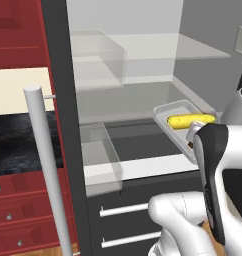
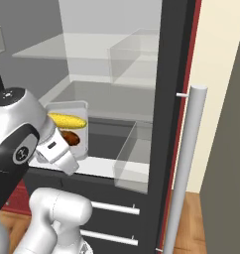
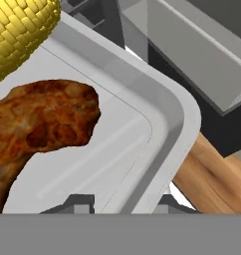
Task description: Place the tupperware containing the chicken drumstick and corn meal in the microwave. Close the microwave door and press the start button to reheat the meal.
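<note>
The tupperware (image 1: 174,108) (image 2: 67,104) (image 3: 165,112) is a shallow grey-white tray at the front of an open fridge's lower shelf. In it lie the yellow corn (image 1: 191,120) (image 2: 67,120) (image 3: 18,25) and the brown chicken drumstick (image 2: 71,137) (image 3: 43,124). My gripper (image 3: 125,204) is shut on the tray's near rim, one tip on each side of it. The tray's near corner sticks out past the shelf front, with wood floor showing below it. In the left base view my arm hides the tray's near end. The microwave and its door are out of view.
Clear box bins stand on the upper shelf (image 1: 98,57) and the lower shelf (image 1: 100,150) (image 2: 134,158). The fridge door stands open beside them with its long grey bar handle (image 1: 45,165) (image 2: 186,163). Dark drawers (image 1: 123,210) sit below, with red cabinets (image 1: 18,200) to the left.
</note>
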You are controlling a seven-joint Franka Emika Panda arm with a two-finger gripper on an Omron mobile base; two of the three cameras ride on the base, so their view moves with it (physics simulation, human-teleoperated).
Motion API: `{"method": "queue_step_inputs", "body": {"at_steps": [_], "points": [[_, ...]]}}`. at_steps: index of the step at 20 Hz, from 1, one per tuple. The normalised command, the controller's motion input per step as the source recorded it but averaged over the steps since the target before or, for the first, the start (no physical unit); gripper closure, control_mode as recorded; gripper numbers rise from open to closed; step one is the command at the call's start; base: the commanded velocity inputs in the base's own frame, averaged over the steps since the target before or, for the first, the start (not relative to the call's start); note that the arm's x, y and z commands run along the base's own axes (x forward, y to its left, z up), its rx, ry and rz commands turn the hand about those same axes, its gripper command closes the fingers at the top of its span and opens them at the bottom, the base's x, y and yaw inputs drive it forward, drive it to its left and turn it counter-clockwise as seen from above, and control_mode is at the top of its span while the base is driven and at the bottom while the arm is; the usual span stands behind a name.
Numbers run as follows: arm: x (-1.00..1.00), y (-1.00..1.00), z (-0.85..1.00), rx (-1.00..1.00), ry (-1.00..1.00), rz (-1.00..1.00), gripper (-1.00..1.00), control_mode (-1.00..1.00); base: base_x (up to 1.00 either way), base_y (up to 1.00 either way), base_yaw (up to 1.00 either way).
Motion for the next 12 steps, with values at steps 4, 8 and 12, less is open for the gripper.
{"method": "queue_step_inputs", "body": {"at_steps": [4, 8, 12], "points": [[0.1, 0.0, 0.0, 0.0, 0.06, 0.02, 1.0, -1.0, 0.0, 0.0, 0.0], [0.11, 0.0, 0.0, 0.0, 0.06, 0.0, 1.0, -1.0, 0.0, 0.0, 0.0], [0.0, 0.0, 0.0, 0.0, 0.0, 0.0, 1.0, 1.0, -0.23, 0.0, 0.01]]}}
